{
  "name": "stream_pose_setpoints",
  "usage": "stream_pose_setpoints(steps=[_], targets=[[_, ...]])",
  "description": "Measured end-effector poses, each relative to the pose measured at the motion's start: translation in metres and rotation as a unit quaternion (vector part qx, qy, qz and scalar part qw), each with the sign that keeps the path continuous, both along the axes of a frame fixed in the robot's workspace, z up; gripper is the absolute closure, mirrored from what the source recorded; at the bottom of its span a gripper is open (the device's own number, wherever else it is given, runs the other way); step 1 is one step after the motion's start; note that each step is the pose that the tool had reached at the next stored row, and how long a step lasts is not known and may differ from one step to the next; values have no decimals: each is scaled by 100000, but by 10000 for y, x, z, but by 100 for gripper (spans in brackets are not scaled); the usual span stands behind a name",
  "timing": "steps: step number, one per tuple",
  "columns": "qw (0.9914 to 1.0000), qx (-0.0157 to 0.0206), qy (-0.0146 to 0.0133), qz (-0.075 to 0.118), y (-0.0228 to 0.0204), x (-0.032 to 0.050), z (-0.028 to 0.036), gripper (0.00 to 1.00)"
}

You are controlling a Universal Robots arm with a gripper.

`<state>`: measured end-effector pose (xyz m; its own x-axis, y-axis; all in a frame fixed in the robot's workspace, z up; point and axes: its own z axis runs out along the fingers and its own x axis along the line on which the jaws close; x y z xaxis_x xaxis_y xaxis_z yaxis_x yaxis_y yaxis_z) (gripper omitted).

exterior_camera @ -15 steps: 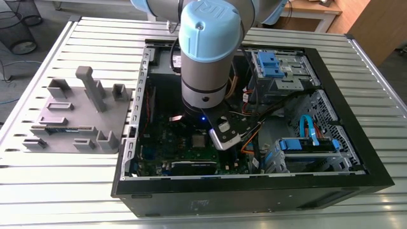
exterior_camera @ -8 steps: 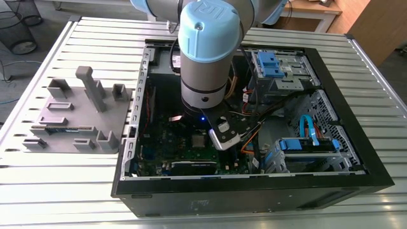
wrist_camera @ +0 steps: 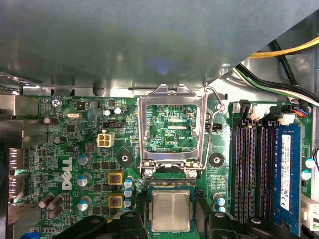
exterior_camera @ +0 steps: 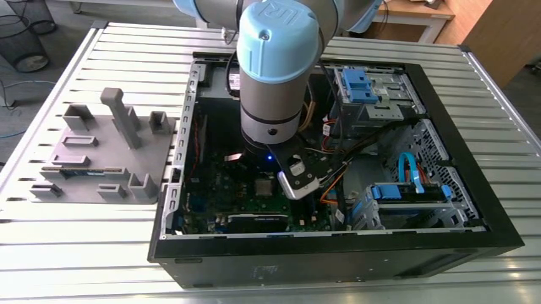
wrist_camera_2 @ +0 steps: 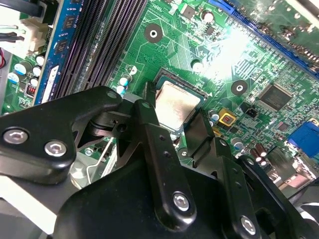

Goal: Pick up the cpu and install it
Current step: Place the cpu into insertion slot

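The cpu [wrist_camera: 170, 210] [wrist_camera_2: 175, 103], a small square chip with a shiny silver top, sits level over the motherboard socket, just below the raised silver load plate [wrist_camera: 172, 94]. My gripper [wrist_camera: 170, 221] [wrist_camera_2: 174, 117] reaches down into the open computer case [exterior_camera: 169, 209]. One black finger [wrist_camera_2: 149, 119] stands at one side of the chip and the other finger [wrist_camera_2: 199, 132] stands at the opposite side, but the gripper is part open, not shut on it. In the exterior view the gripper [exterior_camera: 292, 183] hangs low over the green motherboard [exterior_camera: 253, 209]. Whether the chip rests fully in the socket I cannot tell.
The socket's wire lever [wrist_camera: 213, 129] stands open beside the plate. Black memory slots [wrist_camera: 249, 164] and a blue module [wrist_camera: 286, 169] lie close by. Cables [exterior_camera: 338, 171] and blue drive cages [exterior_camera: 406, 190] crowd the case. A grey tray [exterior_camera: 101, 152] sits on the slatted table at the exterior view's left.
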<state>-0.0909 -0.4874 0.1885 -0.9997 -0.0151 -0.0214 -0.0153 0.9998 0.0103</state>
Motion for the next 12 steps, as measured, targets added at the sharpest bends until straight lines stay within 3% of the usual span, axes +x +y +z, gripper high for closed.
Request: stream_pose_setpoints(steps=[4, 6, 8, 9, 12], targets=[[100000, 16, -9, -1, 0, 0, -2, 53], [100000, 33, -13, -4, 1, 0, -4, 46], [100000, 19, -12, -2, 1, 0, -3, 46], [100000, 8, -3, -1, 0, 0, -2, 40], [100000, -4, 1, 0, 0, 0, -1, 40]])
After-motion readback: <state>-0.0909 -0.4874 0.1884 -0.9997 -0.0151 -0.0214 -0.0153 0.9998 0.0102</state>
